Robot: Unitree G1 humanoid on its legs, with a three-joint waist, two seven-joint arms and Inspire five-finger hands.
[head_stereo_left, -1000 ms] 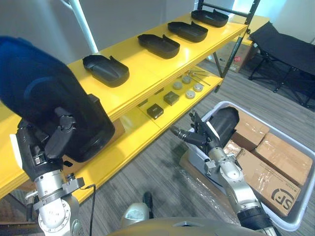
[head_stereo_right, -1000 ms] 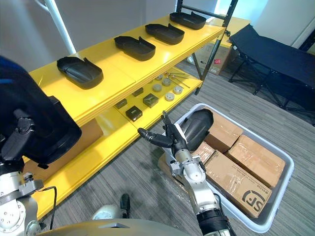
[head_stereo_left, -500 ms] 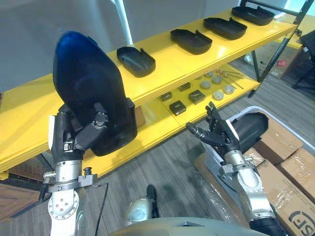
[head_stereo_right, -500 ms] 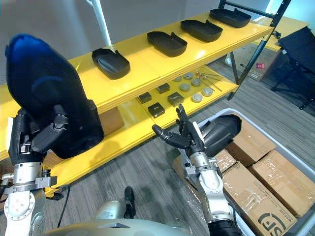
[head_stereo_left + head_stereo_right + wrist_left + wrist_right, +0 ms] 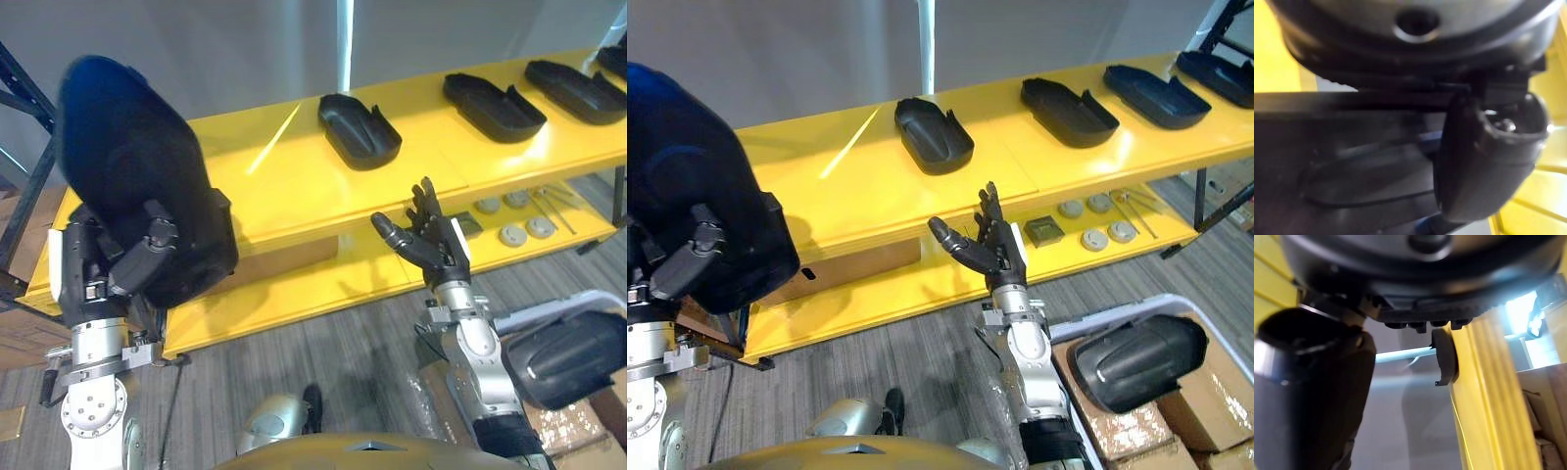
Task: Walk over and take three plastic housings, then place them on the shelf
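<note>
My left hand is shut on a large black plastic housing, held upright at the left in front of the yellow shelf. Up close, the left wrist view has the thumb pressed against the housing's dark wall. My right hand hangs open and empty before the shelf's front edge, fingers straight. Several more black housings lie on the top board, the nearest just beyond the right hand, others further right. One more housing lies in the bin at the lower right.
The lower shelf board carries a small black box and round grey discs. A cardboard box sits under the top board. The white bin at the lower right also holds cardboard boxes. A dark shelf post stands far left.
The whole picture has swung, so the shelf now lies square ahead and the bin has slid to the lower right. The left hand still holds its housing; the right hand stays open.
</note>
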